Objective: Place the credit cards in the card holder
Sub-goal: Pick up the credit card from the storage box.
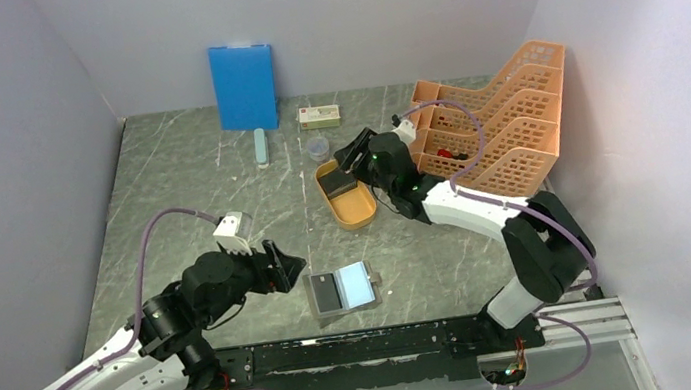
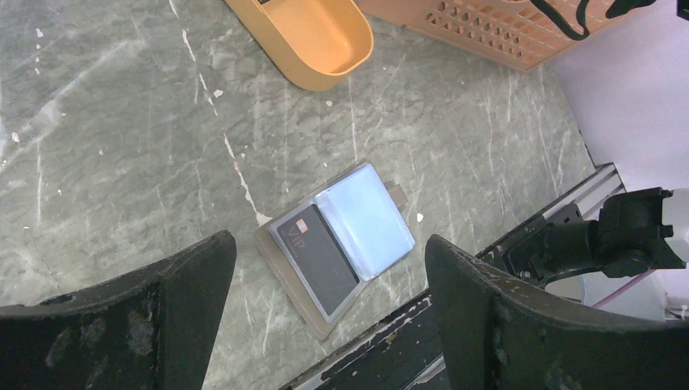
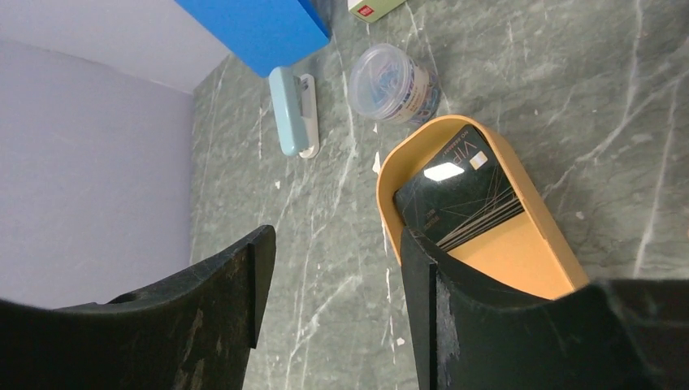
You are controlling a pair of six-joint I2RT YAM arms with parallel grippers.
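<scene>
open grey card holder, black card inside

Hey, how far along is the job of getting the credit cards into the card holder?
Done: one black card already lies in a pocket of the open card holder. In hand: nothing is gripped. The right pincer hangs open over the orange tray, and the left pincer is open above the holder. Left: the tray card, maybe more beneath it, has to go across.
</scene>
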